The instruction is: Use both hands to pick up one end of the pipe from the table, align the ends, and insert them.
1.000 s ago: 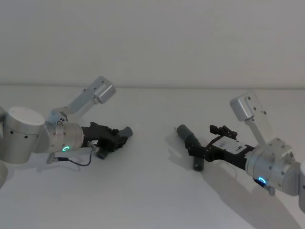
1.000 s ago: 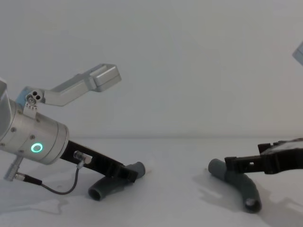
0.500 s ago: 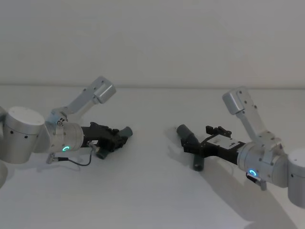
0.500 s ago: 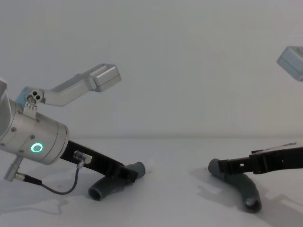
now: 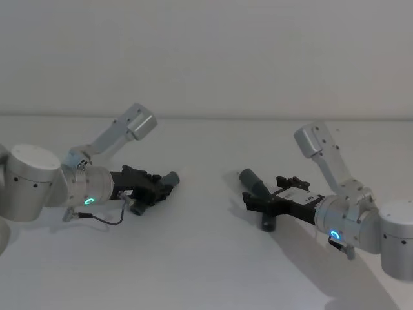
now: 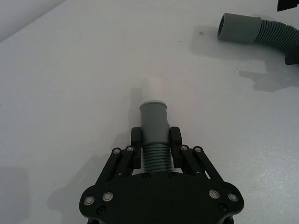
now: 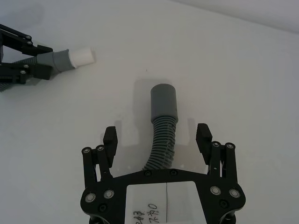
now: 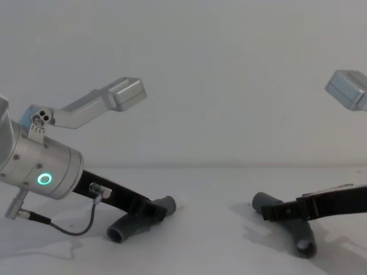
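Pincer of left arm (image 6: 155, 140) clamps white-tipped pipe piece (image 6: 154, 116); right pincer (image 7: 157, 136) spreads wide astride plain-cuffed piece (image 7: 163, 105).

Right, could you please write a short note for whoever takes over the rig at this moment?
The left pincer is shut on the ribbed part of the white-tipped pipe piece, just behind its cuff.
The right pincer is open, with one finger on either side of the second pipe piece and not touching it. That piece lies on the table, well apart from the first.
Done: the left grasp.
Left to do: close the right pincer, lift both pieces, line up the white tip with the open grey cuff, and insert it.
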Controlling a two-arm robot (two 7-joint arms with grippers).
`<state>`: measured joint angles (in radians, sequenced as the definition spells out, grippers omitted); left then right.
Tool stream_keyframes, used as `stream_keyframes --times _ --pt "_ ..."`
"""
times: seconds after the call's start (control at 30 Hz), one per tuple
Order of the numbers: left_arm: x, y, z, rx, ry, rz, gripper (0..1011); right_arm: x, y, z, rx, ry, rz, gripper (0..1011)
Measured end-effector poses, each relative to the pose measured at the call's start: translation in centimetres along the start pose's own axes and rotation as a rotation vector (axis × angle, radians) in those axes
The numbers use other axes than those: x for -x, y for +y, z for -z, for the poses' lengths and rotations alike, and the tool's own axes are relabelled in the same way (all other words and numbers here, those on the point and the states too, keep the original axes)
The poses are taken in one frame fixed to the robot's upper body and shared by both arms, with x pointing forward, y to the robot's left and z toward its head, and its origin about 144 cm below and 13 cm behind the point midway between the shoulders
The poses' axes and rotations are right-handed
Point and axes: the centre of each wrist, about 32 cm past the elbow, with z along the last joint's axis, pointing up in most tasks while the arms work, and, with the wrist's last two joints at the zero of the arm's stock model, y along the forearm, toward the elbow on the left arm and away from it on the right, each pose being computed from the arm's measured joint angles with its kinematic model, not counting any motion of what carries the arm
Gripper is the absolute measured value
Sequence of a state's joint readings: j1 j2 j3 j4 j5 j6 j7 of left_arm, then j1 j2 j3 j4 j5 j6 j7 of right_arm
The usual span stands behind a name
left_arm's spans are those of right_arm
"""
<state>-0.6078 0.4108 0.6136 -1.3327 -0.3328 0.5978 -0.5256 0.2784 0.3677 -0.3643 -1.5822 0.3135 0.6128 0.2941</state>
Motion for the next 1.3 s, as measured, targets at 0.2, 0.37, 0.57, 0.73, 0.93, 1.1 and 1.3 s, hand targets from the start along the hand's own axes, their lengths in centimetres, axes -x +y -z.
stream_keyframes --times 0.2,0.37,0.57,0.73,0.93,1.1,1.3 --pt "0.0 0.0 0.0 0.0 0.0 0.0 351 0.11 0.25 0.06 0.012 0.005 0.003 1001" --pt "0.0 0.0 0.0 0.0 0.0 0.0 348 0.18 0.4 0.12 0.021 0.008 0.003 1001" --pt "0.0 0.0 0.0 0.0 0.0 0.0 348 0.3 0.6 0.24 0.032 0.011 0.003 1001" --pt "0.0 0.0 0.0 0.0 0.0 0.0 351 0.42 0.73 0.33 0.039 0.014 0.002 1001" --pt "0.0 0.0 0.0 0.0 0.0 0.0 348 0.5 0.86 0.43 0.046 0.016 0.003 1001" --pt "0.0 0.0 0.0 0.0 0.0 0.0 348 0.52 0.94 0.53 0.049 0.018 0.004 1001" --pt "0.0 0.0 0.0 0.0 0.0 0.0 351 0.53 1.0 0.6 0.05 0.02 0.006 909"
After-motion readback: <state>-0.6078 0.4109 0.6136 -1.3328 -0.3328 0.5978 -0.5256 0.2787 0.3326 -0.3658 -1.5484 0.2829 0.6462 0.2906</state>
